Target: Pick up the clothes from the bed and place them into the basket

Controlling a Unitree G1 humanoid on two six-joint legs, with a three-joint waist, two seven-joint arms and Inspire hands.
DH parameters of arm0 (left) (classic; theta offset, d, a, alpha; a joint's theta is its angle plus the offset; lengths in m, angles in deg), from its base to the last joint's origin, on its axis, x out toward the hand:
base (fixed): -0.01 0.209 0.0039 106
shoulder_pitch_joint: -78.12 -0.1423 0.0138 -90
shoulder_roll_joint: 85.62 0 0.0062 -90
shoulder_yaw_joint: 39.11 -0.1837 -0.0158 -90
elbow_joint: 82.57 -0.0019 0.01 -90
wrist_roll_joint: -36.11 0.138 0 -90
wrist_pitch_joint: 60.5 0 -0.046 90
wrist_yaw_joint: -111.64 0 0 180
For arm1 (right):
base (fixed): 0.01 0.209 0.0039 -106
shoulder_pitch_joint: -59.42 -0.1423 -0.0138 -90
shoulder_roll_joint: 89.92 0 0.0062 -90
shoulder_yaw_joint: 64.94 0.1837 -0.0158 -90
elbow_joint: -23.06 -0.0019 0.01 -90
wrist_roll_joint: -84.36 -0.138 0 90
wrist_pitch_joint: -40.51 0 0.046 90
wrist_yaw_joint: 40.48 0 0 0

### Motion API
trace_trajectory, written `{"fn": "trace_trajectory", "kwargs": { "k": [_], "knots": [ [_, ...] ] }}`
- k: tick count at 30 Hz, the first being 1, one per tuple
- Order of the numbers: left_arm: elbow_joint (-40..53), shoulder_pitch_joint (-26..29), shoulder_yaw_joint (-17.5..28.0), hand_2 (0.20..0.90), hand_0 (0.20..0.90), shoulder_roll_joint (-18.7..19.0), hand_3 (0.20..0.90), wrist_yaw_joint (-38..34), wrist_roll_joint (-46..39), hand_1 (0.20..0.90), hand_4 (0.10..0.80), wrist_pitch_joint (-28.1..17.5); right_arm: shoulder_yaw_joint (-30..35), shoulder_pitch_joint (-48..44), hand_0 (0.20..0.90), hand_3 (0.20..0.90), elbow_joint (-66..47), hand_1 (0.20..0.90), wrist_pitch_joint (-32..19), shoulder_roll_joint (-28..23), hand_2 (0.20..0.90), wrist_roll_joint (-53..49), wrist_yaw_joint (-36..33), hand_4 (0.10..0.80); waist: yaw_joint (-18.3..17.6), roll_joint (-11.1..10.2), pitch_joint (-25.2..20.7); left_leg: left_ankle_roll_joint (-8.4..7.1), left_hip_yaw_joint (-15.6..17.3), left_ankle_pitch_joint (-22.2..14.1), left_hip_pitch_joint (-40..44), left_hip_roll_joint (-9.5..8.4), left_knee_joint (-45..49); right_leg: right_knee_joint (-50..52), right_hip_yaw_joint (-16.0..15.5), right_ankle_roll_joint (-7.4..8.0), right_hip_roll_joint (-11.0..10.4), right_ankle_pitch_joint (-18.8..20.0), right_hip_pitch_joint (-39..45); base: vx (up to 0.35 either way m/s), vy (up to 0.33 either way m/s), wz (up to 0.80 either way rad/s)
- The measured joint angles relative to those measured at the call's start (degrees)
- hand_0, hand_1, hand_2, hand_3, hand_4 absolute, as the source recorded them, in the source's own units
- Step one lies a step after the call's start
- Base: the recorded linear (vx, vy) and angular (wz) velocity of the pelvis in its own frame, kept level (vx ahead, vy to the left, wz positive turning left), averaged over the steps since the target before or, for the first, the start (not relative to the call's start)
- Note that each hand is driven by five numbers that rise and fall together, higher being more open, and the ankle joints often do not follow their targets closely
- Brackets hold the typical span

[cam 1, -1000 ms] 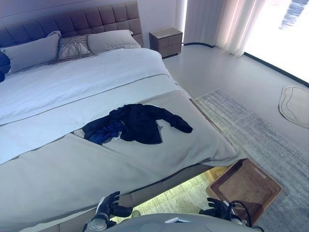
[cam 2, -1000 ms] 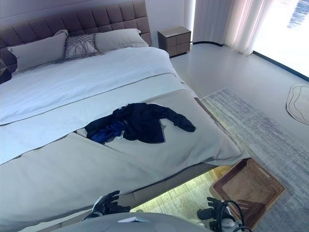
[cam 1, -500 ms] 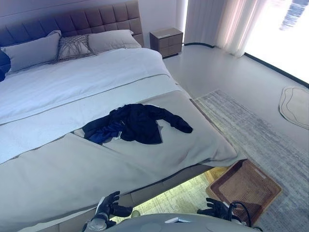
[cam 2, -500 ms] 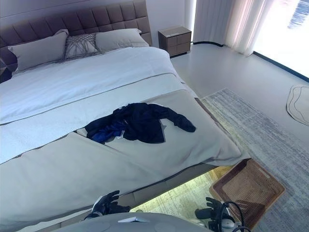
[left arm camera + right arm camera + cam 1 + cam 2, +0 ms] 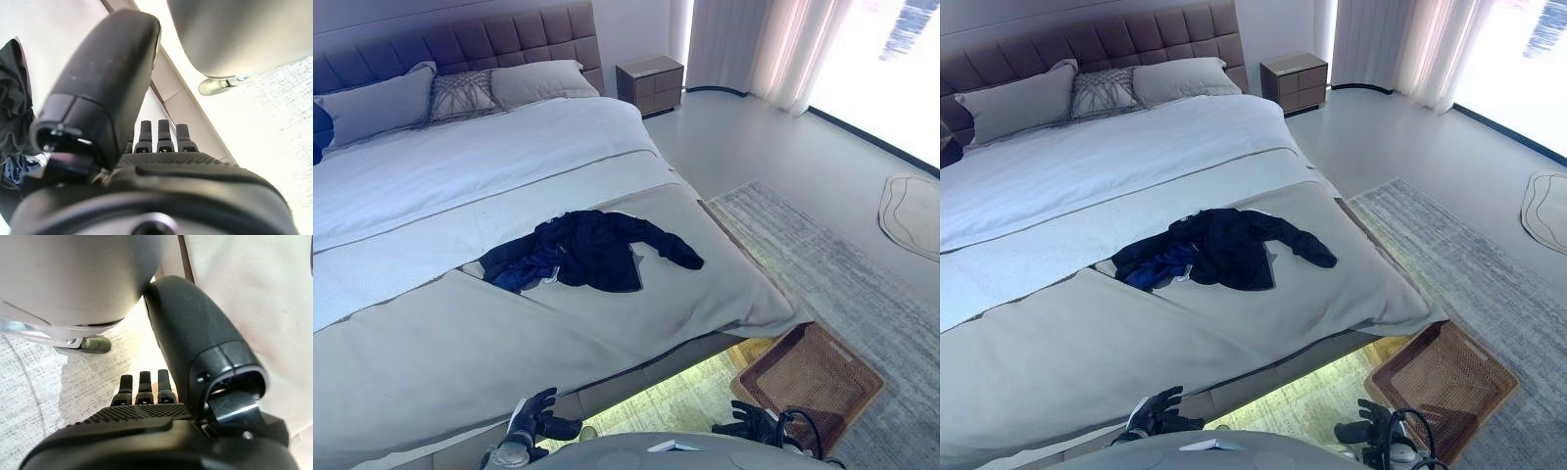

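Dark navy clothes (image 5: 590,251) with a blue patch lie crumpled in the middle of the grey bed (image 5: 431,352); they also show in the right eye view (image 5: 1224,249). A brown woven basket (image 5: 810,376) stands on the floor by the bed's foot corner, empty. My left hand (image 5: 536,416) hangs low beside the bed's near edge, fingers straight, holding nothing. My right hand (image 5: 751,424) hangs low near the basket, fingers relaxed and empty. Both hands are far from the clothes.
Pillows (image 5: 450,94) lie at the dark tufted headboard. A nightstand (image 5: 650,83) stands at the far right of the bed. A grey rug (image 5: 842,284) covers the floor on the right, with a small pale mat (image 5: 909,213) further off and curtains (image 5: 764,44) behind.
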Motion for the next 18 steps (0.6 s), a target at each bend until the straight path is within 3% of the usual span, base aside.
{"fn": "trace_trajectory", "kwargs": {
  "k": [7,12,15,18],
  "knots": [
    [0.84,0.82,-1.33,0.9,0.9,0.35,0.9,0.25,0.15,0.9,0.8,0.85,-4.97,-0.94,0.9,0.9,-2.8,0.9,-0.9,-0.72,0.9,4.31,-3.19,0.8,1.23,0.01,0.07,0.0,-0.22,0.06,-0.12,-0.04,0.01,0.03,-0.19,0.01,0.16,0.01,0.01,-0.036,0.012,0.01],
    [4.76,2.42,-2.49,0.9,0.9,0.72,0.9,1.07,0.15,0.9,0.8,1.77,-8.25,-3.5,0.9,0.9,-12.46,0.9,0.31,-3.22,0.9,3.76,-4.29,0.8,2.72,0.02,1.52,0.0,-1.68,0.61,-0.98,-0.44,0.32,0.15,-1.68,-0.14,0.06,-0.05,-0.08,-0.038,0.101,0.15],
    [8.61,4.9,-5.52,0.9,0.9,1.66,0.9,1.92,1.02,0.9,0.8,1.63,-11.9,-10.7,0.9,0.9,-17.83,0.9,1.8,-7.49,0.9,7.26,-7.39,0.8,4.02,0.17,3.89,-0.14,-2.32,0.89,-3.02,-1.49,1.38,1.57,-2.62,-0.3,-1.38,-0.07,-1.61,-0.036,0.218,0.15],
    [12.23,7.64,-6.3,0.9,0.9,3.29,0.9,2.98,1.25,0.9,0.8,1.64,-12.08,-20.09,0.9,0.9,-20.3,0.9,3.23,-11.04,0.9,9.62,-9.51,0.8,4.84,-0.31,6.58,1.54,-2.59,1.09,-3.81,-3.05,1.38,4.53,-2.65,0.38,-2.62,-0.26,-3.27,0.052,0.163,0.12]
  ]
}}
